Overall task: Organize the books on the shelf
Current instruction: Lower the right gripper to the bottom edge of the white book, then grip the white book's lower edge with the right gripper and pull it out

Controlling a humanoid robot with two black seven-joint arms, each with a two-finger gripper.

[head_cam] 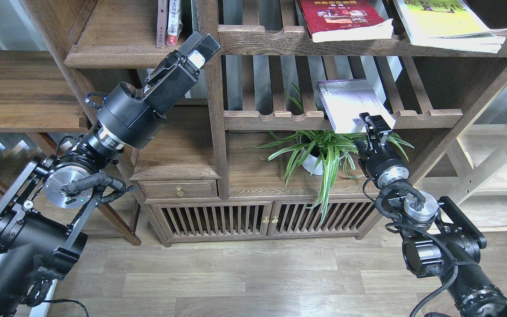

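While the right claw (377, 126) is open at its front edge, lavender-white book (349, 105) lies tilted on slatted rack (429, 118) | left claw (200, 48) state unclear

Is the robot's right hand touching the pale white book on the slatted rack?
Touching. In the head view the right hand is open at the front edge of the pale lavender-white book, with no gap between them.
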